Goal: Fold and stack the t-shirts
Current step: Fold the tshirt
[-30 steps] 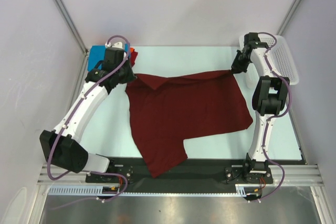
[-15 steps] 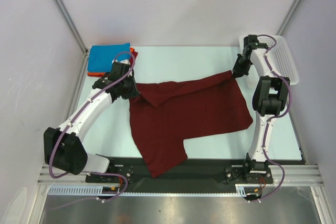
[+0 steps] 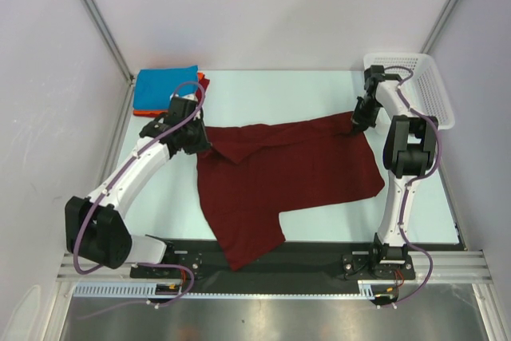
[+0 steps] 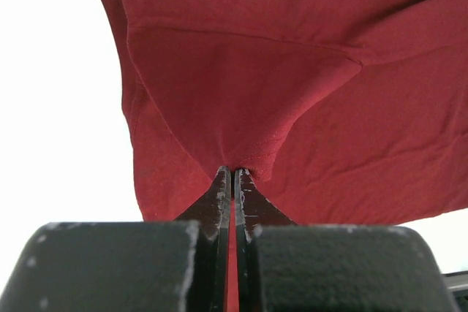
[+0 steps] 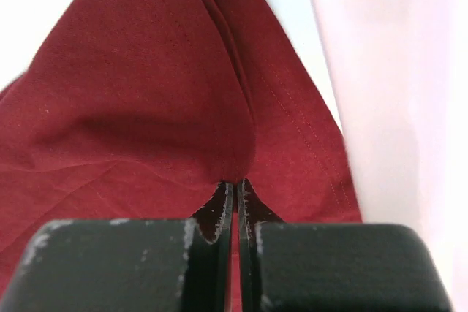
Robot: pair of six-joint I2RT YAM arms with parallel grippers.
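The left gripper and the right gripper are each clamped tight on the far edge of the dark maroon t-shirt — one at either far corner, with cloth bunched at the tips in both wrist views. The shirt's body lies flat on the surface, nearward of both grippers. This looks like the first fold. The next move, I judge, is to finish laying the held cloth down just nearward of the far edge so the edge lands straight, and open both grippers. The blue t-shirt lies on the orange-red t-shirt just beyond the left gripper.
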